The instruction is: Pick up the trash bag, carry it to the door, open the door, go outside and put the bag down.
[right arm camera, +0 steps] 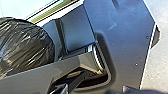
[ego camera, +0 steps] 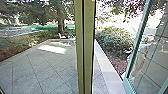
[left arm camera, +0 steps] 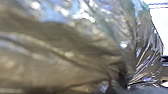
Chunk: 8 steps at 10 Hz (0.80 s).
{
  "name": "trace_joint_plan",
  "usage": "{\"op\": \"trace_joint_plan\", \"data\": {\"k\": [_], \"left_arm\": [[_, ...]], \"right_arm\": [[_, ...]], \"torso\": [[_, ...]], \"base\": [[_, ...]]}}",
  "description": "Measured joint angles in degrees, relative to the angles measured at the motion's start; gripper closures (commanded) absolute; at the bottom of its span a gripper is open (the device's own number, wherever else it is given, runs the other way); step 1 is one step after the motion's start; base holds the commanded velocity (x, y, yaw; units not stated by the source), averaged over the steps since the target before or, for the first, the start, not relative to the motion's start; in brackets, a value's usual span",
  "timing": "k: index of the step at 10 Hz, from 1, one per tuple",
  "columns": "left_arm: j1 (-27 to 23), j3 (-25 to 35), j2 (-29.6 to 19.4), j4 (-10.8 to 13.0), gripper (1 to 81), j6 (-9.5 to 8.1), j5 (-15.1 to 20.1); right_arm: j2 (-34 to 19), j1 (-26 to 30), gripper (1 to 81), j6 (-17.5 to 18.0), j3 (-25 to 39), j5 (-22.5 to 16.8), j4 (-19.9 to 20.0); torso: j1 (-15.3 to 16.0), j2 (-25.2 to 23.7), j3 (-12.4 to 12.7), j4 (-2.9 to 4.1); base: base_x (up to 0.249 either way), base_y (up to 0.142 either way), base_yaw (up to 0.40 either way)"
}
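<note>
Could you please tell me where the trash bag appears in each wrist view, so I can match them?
Left wrist view: the trash bag is large and close, its folds drawing together at one spot.
Right wrist view: the trash bag bulges beside the robot's dark plate.
Shared landmark: the trash bag's own shiny, creased plastic.

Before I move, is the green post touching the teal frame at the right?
Apart. The head view shows a wide gap between the green post and the teal frame, with the shrub and pale edging visible through it.
</note>
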Motion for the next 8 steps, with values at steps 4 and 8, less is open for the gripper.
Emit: {"op": "trace_joint_plan", "data": {"k": [4, 8], "left_arm": [[0.1, -0.4, -0.2, 0.0, 81.1, 0.0, 0.1], [0.0, 0.0, 0.1, 0.1, 81.1, 0.17, 0.0]], "right_arm": [[0.2, 0.0, 1.0, 0.0, -0.2, 0.1, 0.0], [0.1, -0.1, 1.0, 0.0, -0.4, 0.1, -0.1]], "torso": [[0.0, 0.0, 0.0, 0.0], [0.0, 0.0, 0.0, 0.0]], "base": [[0.0, -0.088, 0.0], [0.0, -0.095, 0.0]]}}
